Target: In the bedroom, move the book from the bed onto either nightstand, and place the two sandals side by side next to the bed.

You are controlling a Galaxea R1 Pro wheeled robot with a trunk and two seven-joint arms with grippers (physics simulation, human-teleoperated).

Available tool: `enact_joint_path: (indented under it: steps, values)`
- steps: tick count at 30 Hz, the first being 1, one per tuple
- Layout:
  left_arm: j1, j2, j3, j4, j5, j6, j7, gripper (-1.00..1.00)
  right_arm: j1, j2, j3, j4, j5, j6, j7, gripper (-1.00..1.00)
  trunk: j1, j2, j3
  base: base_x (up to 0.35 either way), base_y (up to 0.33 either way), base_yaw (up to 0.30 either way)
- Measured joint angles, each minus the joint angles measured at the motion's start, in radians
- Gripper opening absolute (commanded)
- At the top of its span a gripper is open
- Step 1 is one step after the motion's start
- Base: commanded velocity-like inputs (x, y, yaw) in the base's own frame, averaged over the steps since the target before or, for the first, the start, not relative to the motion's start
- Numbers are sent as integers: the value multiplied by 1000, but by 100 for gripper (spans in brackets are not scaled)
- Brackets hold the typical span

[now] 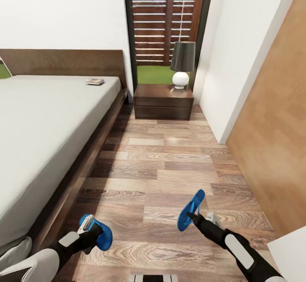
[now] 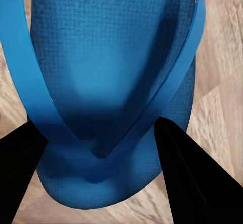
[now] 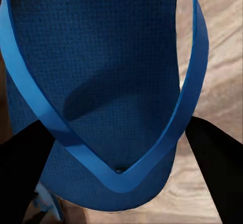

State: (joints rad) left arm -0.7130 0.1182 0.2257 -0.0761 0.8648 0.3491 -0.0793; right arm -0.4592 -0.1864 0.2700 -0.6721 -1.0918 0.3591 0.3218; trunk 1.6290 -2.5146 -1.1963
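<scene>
I hold one bright blue sandal in each hand, low over the wood floor beside the bed. My left gripper is shut on one sandal close to the bed frame. In the left wrist view its black fingers flank the thong straps of that sandal. My right gripper is shut on the other sandal, which tilts up on edge. That sandal sits between the fingers. The book lies at the mattress's far corner. A dark nightstand stands beyond the bed.
A lamp with a dark shade and a white base stands on the nightstand, in front of the tall window. A white wall corner and a wooden panel close off the right. A strip of floor runs between them and the bed.
</scene>
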Motion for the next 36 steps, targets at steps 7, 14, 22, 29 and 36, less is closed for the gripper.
enact_joint_path:
  steps: [7,14,22,29,36]
  values:
    - [0,-2,11,0,1,-1,1,-100,1,0,2,-197,4,-5,30,-100,3,-2,-27,0,0,0]
    - [0,-13,59,0,0,-5,52,-100,1,1,14,-273,5,-7,59,-100,6,-3,-54,0,0,0]
    - [0,-40,86,-1,-2,-94,184,-100,1,4,26,-298,5,-3,49,-100,10,-5,-85,0,0,0]
    - [-1,-65,91,-1,3,-145,253,-100,1,5,39,-308,7,-1,19,-100,13,-7,-112,0,0,0]
    - [-1,-75,111,-2,2,-172,259,-100,1,34,60,-309,6,-1,14,-100,16,-8,-139,0,0,0]
